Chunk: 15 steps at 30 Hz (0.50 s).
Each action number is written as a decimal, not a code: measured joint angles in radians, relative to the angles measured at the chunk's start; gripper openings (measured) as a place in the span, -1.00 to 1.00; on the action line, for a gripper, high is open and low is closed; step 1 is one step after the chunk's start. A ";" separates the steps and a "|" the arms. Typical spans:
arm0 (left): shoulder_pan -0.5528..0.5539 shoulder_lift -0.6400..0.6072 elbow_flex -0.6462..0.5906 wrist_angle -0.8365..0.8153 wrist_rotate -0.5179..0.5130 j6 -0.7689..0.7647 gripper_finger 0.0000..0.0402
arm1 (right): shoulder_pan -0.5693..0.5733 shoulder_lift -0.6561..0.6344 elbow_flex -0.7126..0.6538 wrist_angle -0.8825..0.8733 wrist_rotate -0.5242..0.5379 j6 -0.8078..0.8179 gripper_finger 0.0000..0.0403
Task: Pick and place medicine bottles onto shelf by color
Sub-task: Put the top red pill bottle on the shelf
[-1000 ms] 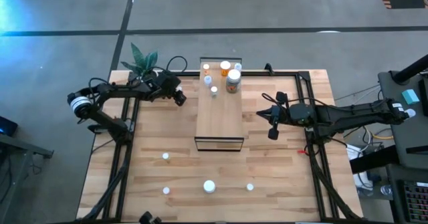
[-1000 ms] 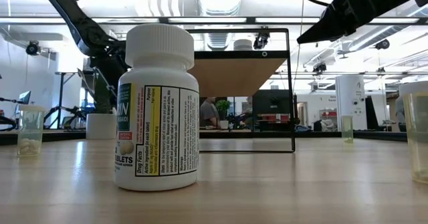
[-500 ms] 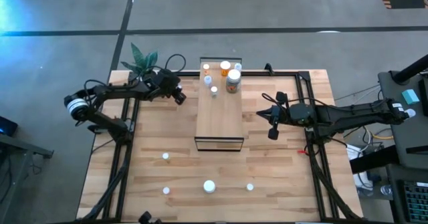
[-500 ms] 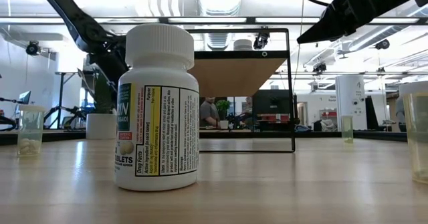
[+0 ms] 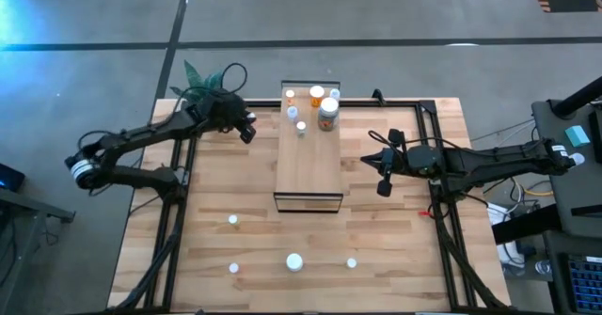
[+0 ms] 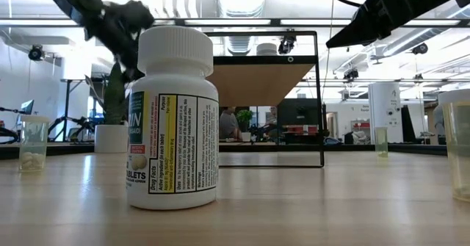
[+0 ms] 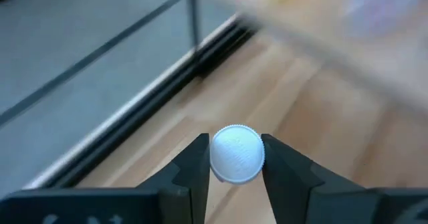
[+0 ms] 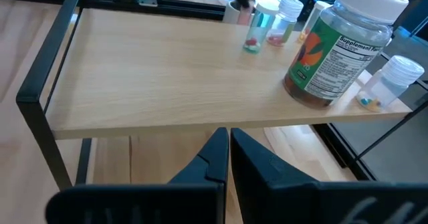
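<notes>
**Left pincer clamps a white-capped bottle beside the shelf's far end**

I take the shelf [image 5: 308, 155] as my landmark: a long stand with a light wood top and black frame, sitting in the middle of the slatted wood surface [image 5: 226, 183].

My left pincer [image 5: 246, 130] is just off the shelf's left side, near its far end and close to the potted plant [image 5: 202, 78]. In the left wrist view its two dark fingers [image 7: 194, 165] are closed part-way onto a small bottle, seen as a ridged white cap [image 7: 237, 154] held between them, touching on both sides. What colour the bottle's body is I cannot tell, since only the cap shows.

My right pincer [image 5: 383, 173] waits off the shelf's right side, about level with its middle, raised above the surface. In the right wrist view its fingers [image 8: 212, 158] are pressed together with nothing between them.

On the shelf's far end stand several medicine bottles: a wide amber jar with a green label [image 8: 340, 47], an orange bottle [image 5: 317, 96], and a few small clear vials [image 8: 257, 27] with white caps.

On the surface, nearer than the shelf's near end, four more bottles stand apart from each other; the largest is a white bottle [image 6: 173, 119] with a printed label, straight out from that end, and a small vial [image 5: 233, 220] stands left of it.
</notes>
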 joint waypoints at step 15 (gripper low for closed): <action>-0.245 0.040 0.343 -0.183 0.028 0.048 -0.51 | 0.000 0.000 0.000 0.007 -0.003 -0.008 -0.96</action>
